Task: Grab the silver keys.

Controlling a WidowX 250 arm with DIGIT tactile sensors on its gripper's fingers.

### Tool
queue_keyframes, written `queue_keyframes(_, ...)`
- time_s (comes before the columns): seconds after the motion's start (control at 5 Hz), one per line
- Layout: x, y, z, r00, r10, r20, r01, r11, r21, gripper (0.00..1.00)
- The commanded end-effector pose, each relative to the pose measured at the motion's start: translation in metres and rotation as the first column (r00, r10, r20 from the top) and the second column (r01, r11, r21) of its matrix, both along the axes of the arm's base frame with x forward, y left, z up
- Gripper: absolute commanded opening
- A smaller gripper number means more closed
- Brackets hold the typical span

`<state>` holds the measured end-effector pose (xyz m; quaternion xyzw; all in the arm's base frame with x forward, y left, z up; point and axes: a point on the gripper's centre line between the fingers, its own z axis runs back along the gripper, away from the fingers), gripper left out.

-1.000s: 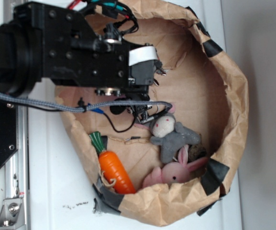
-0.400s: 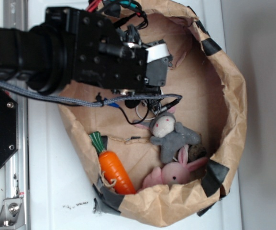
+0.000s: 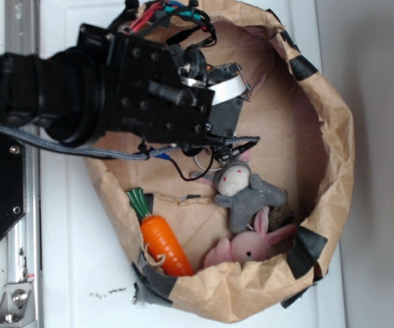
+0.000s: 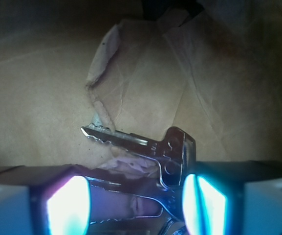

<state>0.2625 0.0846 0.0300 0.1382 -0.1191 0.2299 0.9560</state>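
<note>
In the wrist view the silver keys (image 4: 153, 147) sit bunched between my two lit fingers, one blade pointing left and the key heads against the right finger (image 4: 204, 205). My gripper (image 4: 136, 205) is partly closed around them, and the blades reach the left finger (image 4: 67, 205). In the exterior view my gripper (image 3: 224, 147) hangs over the middle of the brown paper bag (image 3: 333, 137), mostly hidden under the black arm. A bit of the keys' ring (image 3: 207, 162) shows below it, just above the grey bunny (image 3: 244, 191).
A pink plush bunny (image 3: 251, 246) lies at the bag's lower wall, and an orange carrot toy (image 3: 164, 246) leans on its left rim. A torn paper flap (image 4: 106, 63) stands up from the bag floor. Black tape patches (image 3: 304, 68) mark the rim.
The arm has moved down the picture and to the right and looks larger. The bunnies and the carrot have not moved.
</note>
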Motion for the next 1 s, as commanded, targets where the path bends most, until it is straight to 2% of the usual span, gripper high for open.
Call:
queue_keyframes(0.0,0.0,0.001,0.022,0.999,-0.049,0.022,0.049,0.999,-0.01,0.0)
queue_keyframes(0.8,0.003,0.004,0.033,0.999,-0.028,-0.017,0.028,1.0,-0.005,0.0)
